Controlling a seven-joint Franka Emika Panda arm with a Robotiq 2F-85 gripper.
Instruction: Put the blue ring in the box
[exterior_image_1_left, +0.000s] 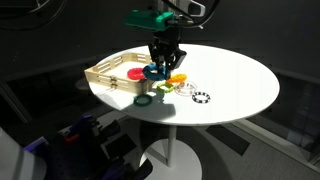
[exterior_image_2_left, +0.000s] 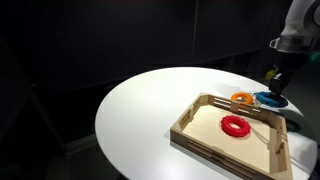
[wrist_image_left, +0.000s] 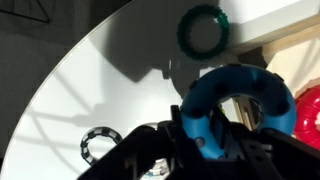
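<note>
Gripper (exterior_image_1_left: 160, 68) pinching blue ring (wrist_image_left: 205, 115), nr rim of box (exterior_image_2_left: 220, 150)

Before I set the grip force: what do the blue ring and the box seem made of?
The blue ring looks like matte rubber or soft plastic, judging by its dull, bumpy surface. The box looks like pale unfinished wood: light slatted sides.

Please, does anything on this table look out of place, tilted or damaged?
Nothing looks spilled or broken. Only the red ring lies in the box; the green ring, orange ring and blue ring are outside it. The orange ring sits at the box's far rim; whether it leans on it cannot be told.
</note>
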